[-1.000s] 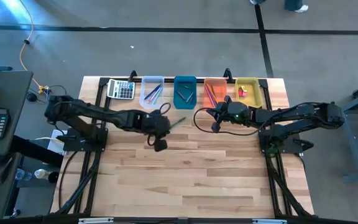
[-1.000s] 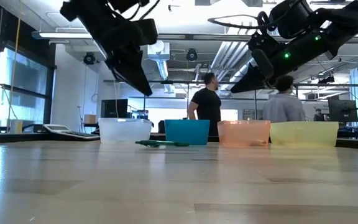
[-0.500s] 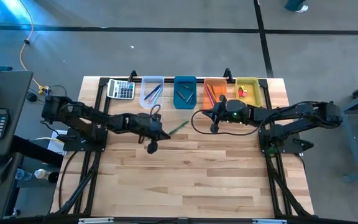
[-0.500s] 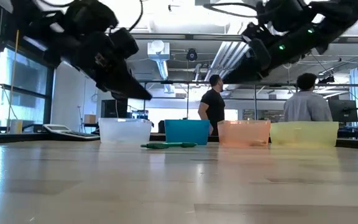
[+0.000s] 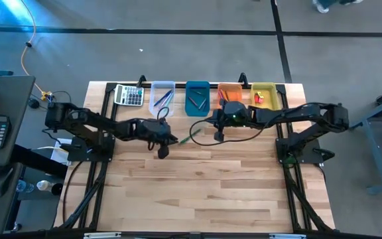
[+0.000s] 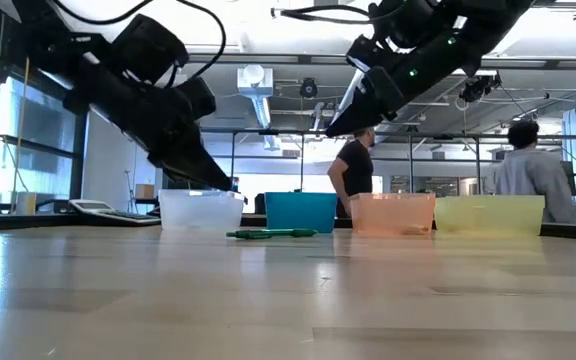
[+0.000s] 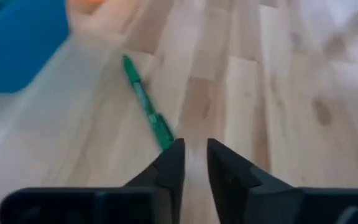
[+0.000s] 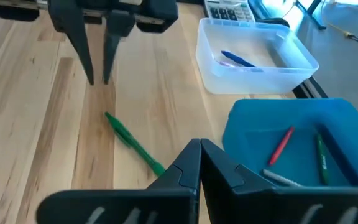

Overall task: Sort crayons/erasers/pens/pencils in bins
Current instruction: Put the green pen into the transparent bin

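Note:
A green pen [image 5: 190, 136] lies flat on the wooden table in front of the blue bin [image 5: 197, 98], touched by neither gripper. My left gripper [image 7: 194, 146] slants down low over the table, just left of the pen's near end [image 7: 164, 135]. Its fingers stand slightly apart with nothing between them, as the right wrist view also shows of this gripper [image 8: 98, 79]. My right gripper [image 8: 199, 146] is shut and hovers above the table, to the right of the pen [image 8: 132, 144]. The clear [image 5: 162, 97], orange [image 5: 227, 96] and yellow [image 5: 264, 96] bins stand beside the blue one.
The four bins stand in a row along the far edge and all but the yellow one hold coloured sticks. The yellow one holds a small red block [image 5: 258, 99]. A grey calculator [image 5: 129, 95] lies left of the clear bin. Two people stand in the room beyond the table [image 6: 351, 180].
My left gripper has sunk toward the table and drawn back a little toward the left edge, tipping up nearer to level. My right gripper has gone toward the table's left edge, away from the orange bin and closer to the green pen.

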Motion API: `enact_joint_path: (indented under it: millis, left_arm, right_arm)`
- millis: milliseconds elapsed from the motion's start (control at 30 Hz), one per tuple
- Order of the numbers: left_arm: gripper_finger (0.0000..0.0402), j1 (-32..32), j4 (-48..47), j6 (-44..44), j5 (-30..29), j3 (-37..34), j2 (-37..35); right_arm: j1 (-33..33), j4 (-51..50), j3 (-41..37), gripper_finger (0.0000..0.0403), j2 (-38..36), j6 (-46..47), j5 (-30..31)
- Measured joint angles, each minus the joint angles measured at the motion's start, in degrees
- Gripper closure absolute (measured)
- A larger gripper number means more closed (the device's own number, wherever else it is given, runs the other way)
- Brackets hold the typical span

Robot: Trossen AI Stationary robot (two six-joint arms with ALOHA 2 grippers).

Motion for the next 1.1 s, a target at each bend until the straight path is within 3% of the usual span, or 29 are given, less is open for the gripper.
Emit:
enact_joint_path:
  millis: [167,433,767,1100]
  left_arm:
    - [0.0293,-2.70,-2.32,-3.09,-7.10,2.90,1.42]
    - [0.0241,-3.32,-2.37,-3.59,-9.36,8.99,10.25]
    - [0.0260,-2.49,-7.70,-2.72,-11.50,15.43,20.23]
    - [0.0316,-1.81,-12.43,1.68,-11.35,16.58,21.07]
  right_arm:
    - [-0.15,1.50,-0.98,0.0403,0.00,-0.24,0.00]
    - [-1.52,1.53,-1.01,0.0403,0.00,-3.23,0.00]
    - [-3.41,0.79,-1.03,0.0403,0.00,-5.38,0.03]
    - [-3.39,0.55,-1.07,0.0403,-0.02,-5.97,0.02]
